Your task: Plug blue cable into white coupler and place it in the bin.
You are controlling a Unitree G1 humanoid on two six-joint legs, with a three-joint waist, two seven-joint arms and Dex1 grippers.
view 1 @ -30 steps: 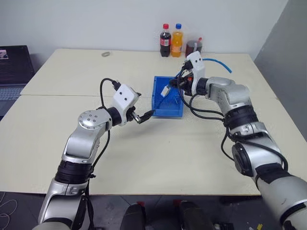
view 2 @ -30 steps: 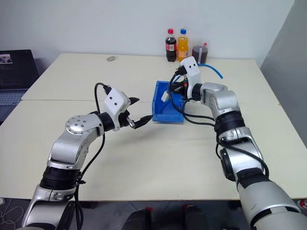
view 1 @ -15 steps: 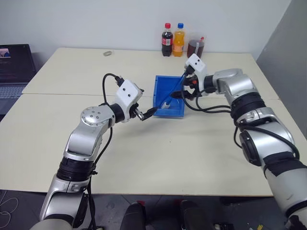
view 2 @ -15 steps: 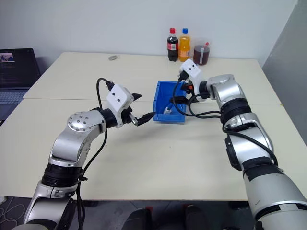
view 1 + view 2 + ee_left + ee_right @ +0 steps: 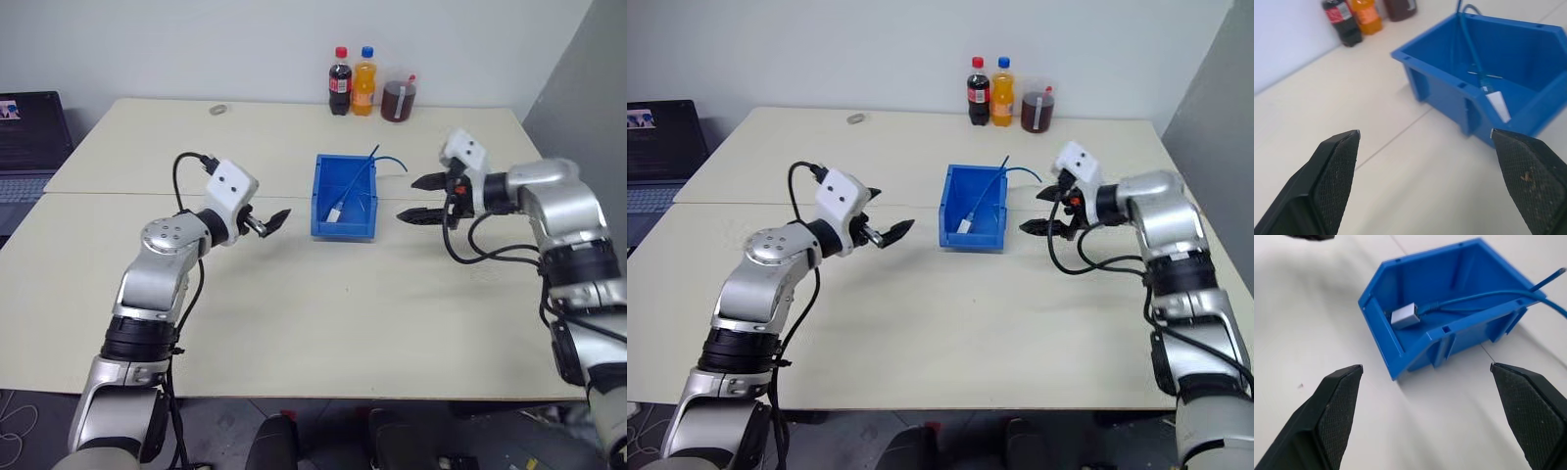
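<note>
The blue bin (image 5: 319, 196) stands in the middle of the table. Inside it lies the white coupler (image 5: 335, 211) with the blue cable (image 5: 363, 176) plugged into it. The cable runs up over the bin's right rim near the back corner and sticks out to the right. My left gripper (image 5: 266, 221) hovers open to the left of the bin, holding nothing. To the right of the bin, my right gripper (image 5: 409, 199) is open and holds nothing. The right wrist view shows the coupler (image 5: 1403, 316) and cable (image 5: 1474, 298) resting in the bin (image 5: 1415, 352), well beyond the open fingers.
A cola bottle (image 5: 339, 81), an orange bottle (image 5: 363, 81) and a cup of dark drink (image 5: 398, 101) stand at the table's back edge. A small grey object (image 5: 217, 110) lies far back on the left. A laptop (image 5: 29, 127) sits beyond the table's left side.
My right gripper opened and let go of the cable and coupler, which now lie in the bin, then drew back to the right. The left gripper moved left, away from the bin.
</note>
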